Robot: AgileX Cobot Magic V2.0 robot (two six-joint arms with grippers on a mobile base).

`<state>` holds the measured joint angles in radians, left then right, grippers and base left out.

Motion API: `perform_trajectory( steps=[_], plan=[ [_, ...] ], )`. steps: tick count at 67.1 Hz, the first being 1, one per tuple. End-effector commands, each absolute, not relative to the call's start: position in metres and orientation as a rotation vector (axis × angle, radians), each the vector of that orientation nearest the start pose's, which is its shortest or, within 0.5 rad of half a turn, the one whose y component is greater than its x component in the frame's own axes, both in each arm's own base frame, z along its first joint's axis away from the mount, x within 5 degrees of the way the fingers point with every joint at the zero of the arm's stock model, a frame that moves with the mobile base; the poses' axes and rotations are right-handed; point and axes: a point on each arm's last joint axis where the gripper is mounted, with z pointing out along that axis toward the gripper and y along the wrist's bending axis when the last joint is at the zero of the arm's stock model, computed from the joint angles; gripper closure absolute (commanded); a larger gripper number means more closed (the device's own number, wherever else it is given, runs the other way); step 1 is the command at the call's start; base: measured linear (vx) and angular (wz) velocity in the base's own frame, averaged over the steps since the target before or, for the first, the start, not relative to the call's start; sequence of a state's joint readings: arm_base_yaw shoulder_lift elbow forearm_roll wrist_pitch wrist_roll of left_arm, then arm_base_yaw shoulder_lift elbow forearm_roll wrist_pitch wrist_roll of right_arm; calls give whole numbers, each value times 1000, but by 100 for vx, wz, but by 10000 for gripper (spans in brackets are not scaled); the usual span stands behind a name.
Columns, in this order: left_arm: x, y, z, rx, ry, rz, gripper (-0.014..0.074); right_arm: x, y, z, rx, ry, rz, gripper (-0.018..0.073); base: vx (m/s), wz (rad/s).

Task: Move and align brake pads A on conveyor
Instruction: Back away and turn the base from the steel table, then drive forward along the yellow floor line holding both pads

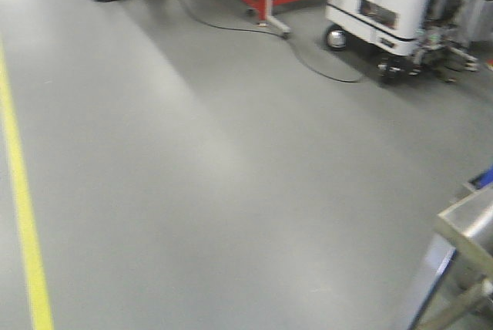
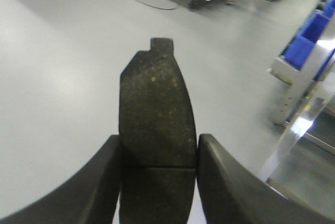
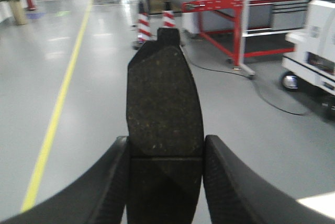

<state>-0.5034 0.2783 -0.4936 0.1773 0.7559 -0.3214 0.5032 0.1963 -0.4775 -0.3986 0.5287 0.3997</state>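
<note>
Both arms are carrying, nothing is being placed yet.

- Left gripper (image 2: 158, 145): fingers (image 2: 225, 182) are clamping a brake pad (image 2: 154, 103) by its lower half. The groove is sitting level with the fingertips and the tab is pointing to the top of the frame.
- Right gripper (image 3: 165, 145): fingers (image 3: 104, 182) are pinching a second brake pad (image 3: 164, 98) the same way.
- Both pads are hanging in the air over the grey floor (image 1: 231, 191).
- Conveyor is not showing in any view. The front view is showing a yellow line (image 1: 23, 230) at left and a steel counter (image 1: 470, 226) corner at lower right.

Judgement: pickup looks done for two pads. Reaching the belt, laying down and aligning are remaining. The other pads are not showing.
</note>
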Motion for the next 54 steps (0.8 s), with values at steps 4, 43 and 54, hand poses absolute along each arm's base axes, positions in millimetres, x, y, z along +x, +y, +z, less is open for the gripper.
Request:
perform_trajectory(
  steps=[4, 43, 54],
  plan=[
    [54, -18, 310, 232, 1908, -361, 603, 48, 8, 332, -260, 1572, 248, 564, -19, 75],
    [54, -18, 310, 232, 1909, -362, 603, 48, 8, 332, -260, 1572, 248, 564, -12, 65],
    [54, -18, 310, 232, 1909, -362, 603, 48, 8, 332, -260, 1572, 248, 564, 2, 41]
  ],
)
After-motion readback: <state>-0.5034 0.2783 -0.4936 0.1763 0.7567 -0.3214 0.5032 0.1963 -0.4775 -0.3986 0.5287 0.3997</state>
